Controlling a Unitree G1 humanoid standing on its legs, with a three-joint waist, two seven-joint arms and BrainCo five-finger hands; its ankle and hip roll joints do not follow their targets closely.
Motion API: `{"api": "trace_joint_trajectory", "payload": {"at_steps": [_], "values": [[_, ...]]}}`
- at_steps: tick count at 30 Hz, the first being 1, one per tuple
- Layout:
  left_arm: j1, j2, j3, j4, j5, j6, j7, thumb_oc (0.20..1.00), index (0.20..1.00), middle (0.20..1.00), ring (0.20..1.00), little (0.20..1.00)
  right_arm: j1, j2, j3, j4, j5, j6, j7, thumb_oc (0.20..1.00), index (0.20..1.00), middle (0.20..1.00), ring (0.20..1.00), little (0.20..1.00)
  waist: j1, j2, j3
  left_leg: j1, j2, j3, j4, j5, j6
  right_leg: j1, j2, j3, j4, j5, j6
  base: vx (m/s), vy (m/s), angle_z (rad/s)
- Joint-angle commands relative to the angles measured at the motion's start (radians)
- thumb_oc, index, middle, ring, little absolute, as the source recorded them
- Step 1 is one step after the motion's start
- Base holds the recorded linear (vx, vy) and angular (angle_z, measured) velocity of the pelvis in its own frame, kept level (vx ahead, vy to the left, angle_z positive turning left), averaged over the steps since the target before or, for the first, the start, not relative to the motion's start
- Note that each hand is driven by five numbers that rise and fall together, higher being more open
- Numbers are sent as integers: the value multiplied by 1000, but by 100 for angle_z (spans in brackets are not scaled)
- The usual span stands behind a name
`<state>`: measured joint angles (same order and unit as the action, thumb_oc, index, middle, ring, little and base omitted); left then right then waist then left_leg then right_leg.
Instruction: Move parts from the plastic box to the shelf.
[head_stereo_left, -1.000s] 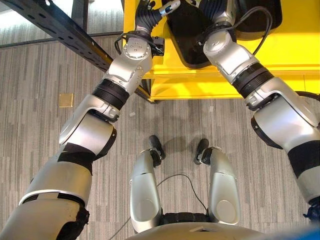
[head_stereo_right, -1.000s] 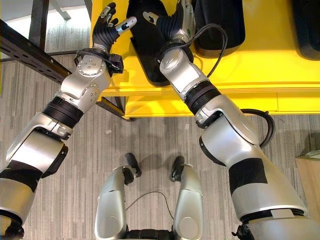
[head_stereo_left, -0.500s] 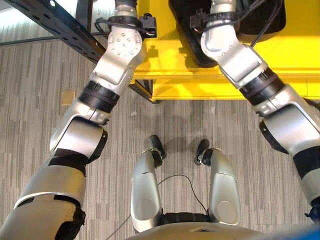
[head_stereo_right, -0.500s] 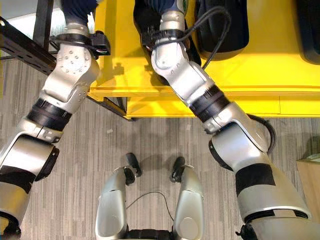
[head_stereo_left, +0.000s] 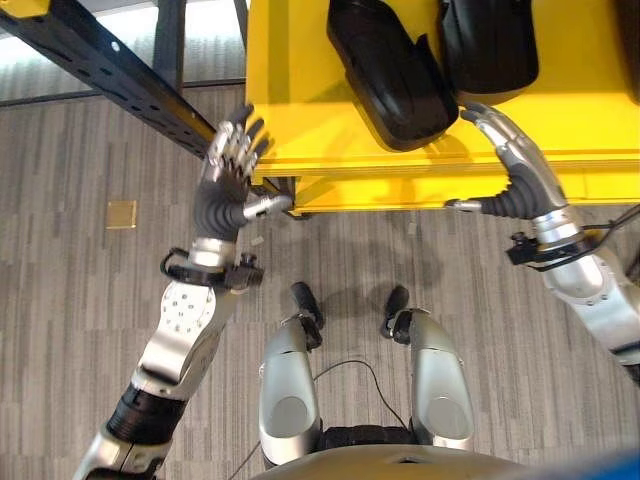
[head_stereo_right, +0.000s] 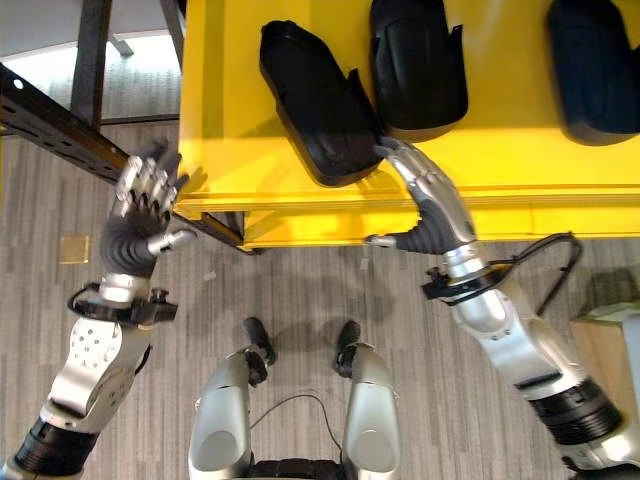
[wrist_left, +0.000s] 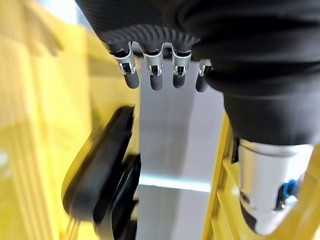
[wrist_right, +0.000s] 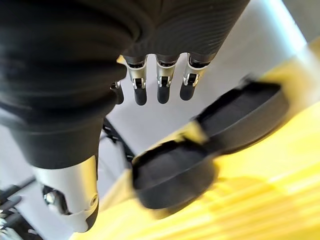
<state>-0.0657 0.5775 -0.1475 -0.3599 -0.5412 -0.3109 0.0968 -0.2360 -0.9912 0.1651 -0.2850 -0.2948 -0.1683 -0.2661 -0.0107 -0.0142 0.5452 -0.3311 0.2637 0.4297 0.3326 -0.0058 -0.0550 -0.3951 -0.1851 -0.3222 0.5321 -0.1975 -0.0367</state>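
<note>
Right eye view: we noted both hands empty, fingers spread; left robot hand (head_stereo_right: 140, 215) beside the yellow shelf (head_stereo_right: 520, 165), right robot hand (head_stereo_right: 425, 195) fingertips near the black part (head_stereo_right: 320, 105). Placement looked finished; next calls for another part from the box.

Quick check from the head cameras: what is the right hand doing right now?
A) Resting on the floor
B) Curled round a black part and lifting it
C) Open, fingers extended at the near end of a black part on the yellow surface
C: the right hand has straight fingers reaching the near end of the black part lying on the yellow surface, not curled round it.
</note>
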Motion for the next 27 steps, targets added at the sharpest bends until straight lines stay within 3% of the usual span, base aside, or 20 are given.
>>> {"api": "trace_joint_trajectory", "payload": {"at_steps": [1, 2, 5, 10, 13, 18, 20, 21, 22, 27], "values": [[-23, 85, -4, -43, -40, -132, -87, 1000, 1000, 1000, 1000, 1000, -50, -49, -34, -37, -63, -134, -15, 1000, 1000, 1000, 1000, 1000, 0, -23, -66, 58, 37, -36, 4, -24, -53, 45, -28, -21, -29, 31, 129, 7, -120, -4], [-7, 115, -9, -43, -93, -130, -105, 1000, 1000, 1000, 1000, 1000, -45, -101, -36, -33, -72, -142, -22, 1000, 1000, 1000, 1000, 1000, 8, -28, -67, 66, 38, -33, -5, -18, -56, 57, -24, -26, -42, 36, 130, 9, -118, -1], [-14, 145, -21, -38, -83, -125, -111, 1000, 1000, 1000, 1000, 1000, -79, -136, -11, -31, -92, -139, -33, 1000, 1000, 1000, 1000, 1000, 18, -36, -68, 73, 41, -30, -12, -12, -59, 69, -21, -31, -55, 43, 132, 5, -65, 1], [-56, 194, -57, -30, -107, -105, -125, 1000, 1000, 1000, 1000, 1000, -266, -183, 143, 4, -87, -101, -18, 1000, 1000, 1000, 1000, 1000, 52, -43, -66, 79, 44, -30, -28, 3, -63, 89, -19, -48, -75, 52, 132, 7, -68, 3], [-91, 185, -82, -20, -116, -82, -130, 1000, 1000, 1000, 1000, 1000, -447, -114, 290, 77, -112, -71, -60, 1000, 1000, 1000, 1000, 1000, 80, -35, -58, 68, 37, -41, -36, 10, -64, 91, -24, -61, -76, 51, 131, -7, -32, 14], [-112, 131, -117, -2, -95, -35, -134, 1000, 1000, 1000, 1000, 1000, -536, -2, 377, 135, -132, 25, -25, 1000, 1000, 1000, 1000, 1000, 102, -14, -40, 52, 25, -50, -36, 10, -61, 80, -41, -72, -61, 43, 130, -23, 41, 11], [-114, 119, -126, 7, -82, -50, -131, 1000, 1000, 1000, 1000, 1000, -544, 24, 406, 185, -147, 109, -31, 1000, 1000, 1000, 1000, 1000, 108, -3, -30, 41, 22, -55, -29, 9, -59, 72, -53, -78, -45, 39, 129, -6, 62, 13], [-112, 115, -128, 10, -81, -56, -128, 1000, 1000, 1000, 1000, 1000, -538, 35, 411, 216, -159, 138, -51, 1000, 1000, 1000, 1000, 1000, 110, 1, -26, 40, 19, -57, -31, 10, -58, 70, -56, -79, -41, 38, 130, 6, 79, 13], [-109, 104, -129, 24, -77, -65, -128, 1000, 1000, 1000, 1000, 1000, -503, 81, 397, 315, -180, 243, -108, 1000, 1000, 1000, 1000, 1000, 109, 6, -25, 22, 15, -61, -28, 10, -56, 47, -65, -80, -15, 31, 131, 7, 54, 10], [-103, 79, -124, 33, -66, -58, -133, 1000, 1000, 1000, 1000, 1000, -449, 117, 355, 370, -199, 283, -151, 1000, 1000, 1000, 1000, 1000, 102, 8, -25, 16, 11, -63, -34, 13, -54, 35, -63, -74, -5, 26, 129, 7, 18, 4]]}}
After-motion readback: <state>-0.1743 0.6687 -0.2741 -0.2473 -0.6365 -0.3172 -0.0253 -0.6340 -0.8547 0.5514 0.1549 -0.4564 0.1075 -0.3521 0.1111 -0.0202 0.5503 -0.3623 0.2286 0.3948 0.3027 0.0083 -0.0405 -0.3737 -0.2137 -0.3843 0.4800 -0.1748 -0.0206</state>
